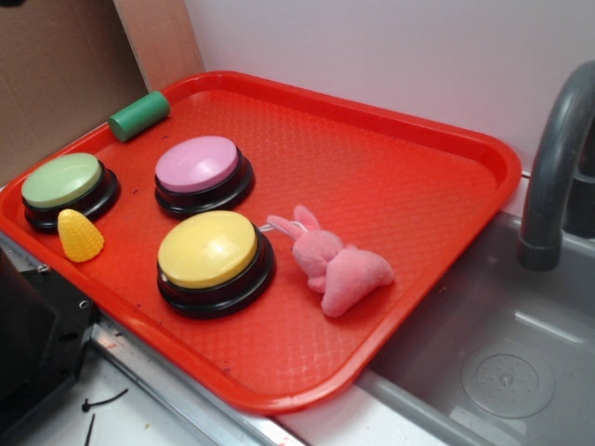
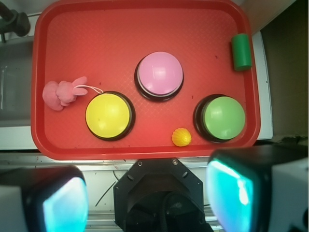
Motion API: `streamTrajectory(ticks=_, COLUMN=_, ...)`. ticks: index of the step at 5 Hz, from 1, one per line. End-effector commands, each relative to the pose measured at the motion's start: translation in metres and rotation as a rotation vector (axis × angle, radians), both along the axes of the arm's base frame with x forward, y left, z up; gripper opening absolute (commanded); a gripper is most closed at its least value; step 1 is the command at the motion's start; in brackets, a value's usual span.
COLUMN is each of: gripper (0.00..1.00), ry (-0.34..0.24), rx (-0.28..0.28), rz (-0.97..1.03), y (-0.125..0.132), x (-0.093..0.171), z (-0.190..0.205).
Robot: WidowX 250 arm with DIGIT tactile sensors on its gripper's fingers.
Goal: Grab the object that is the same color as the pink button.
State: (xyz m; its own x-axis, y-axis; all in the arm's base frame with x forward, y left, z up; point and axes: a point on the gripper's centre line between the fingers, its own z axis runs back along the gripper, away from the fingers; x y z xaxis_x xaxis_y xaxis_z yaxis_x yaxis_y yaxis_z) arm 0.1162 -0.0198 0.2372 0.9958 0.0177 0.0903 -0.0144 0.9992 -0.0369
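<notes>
The pink plush bunny (image 1: 335, 265) lies on its side on the red tray (image 1: 409, 186), right of the yellow button; in the wrist view the bunny (image 2: 60, 92) is at the tray's left edge. The pink button (image 1: 197, 165) stands mid-tray and shows near the centre of the wrist view (image 2: 159, 73). My gripper (image 2: 149, 198) is open and empty, with its teal pads (image 2: 63, 205) wide apart. It hangs high above the robot base, short of the tray's near edge and far from the bunny. It is out of the exterior view.
A yellow button (image 1: 208, 249), a green button (image 1: 62, 181), a yellow corn toy (image 1: 79, 235) and a green cylinder (image 1: 139, 115) share the tray. A grey sink (image 1: 502, 372) with a faucet (image 1: 553, 167) lies to the right. The black robot base (image 1: 33, 344) stands at the lower left.
</notes>
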Motion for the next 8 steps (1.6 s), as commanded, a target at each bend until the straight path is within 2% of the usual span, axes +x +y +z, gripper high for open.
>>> streamTrajectory(ticks=1, gripper=1.00, ry=0.000, rx=0.000, rz=0.000, y=0.000, x=0.000, z=0.000)
streamTrajectory(ticks=3, gripper=1.00, ry=-0.016, rx=0.007, rz=-0.030, y=-0.007, x=0.012, z=-0.005)
streamTrajectory(ticks=4, gripper=1.00, ry=-0.034, rx=0.032, rz=-0.200, y=-0.011, x=0.017, z=-0.006)
streamTrajectory(ticks=5, gripper=1.00, ry=-0.104, rx=0.147, rz=-0.446, y=-0.021, x=0.034, z=-0.010)
streamTrajectory(ticks=6, gripper=1.00, ry=-0.148, rx=0.125, rz=-0.693, y=-0.027, x=0.052, z=-0.020)
streamTrajectory(ticks=7, gripper=1.00, ry=-0.197, rx=0.156, rz=-0.942, y=-0.045, x=0.064, z=-0.029)
streamTrajectory(ticks=8, gripper=1.00, ry=-0.189, rx=0.122, rz=-1.193, y=-0.072, x=0.083, z=-0.051)
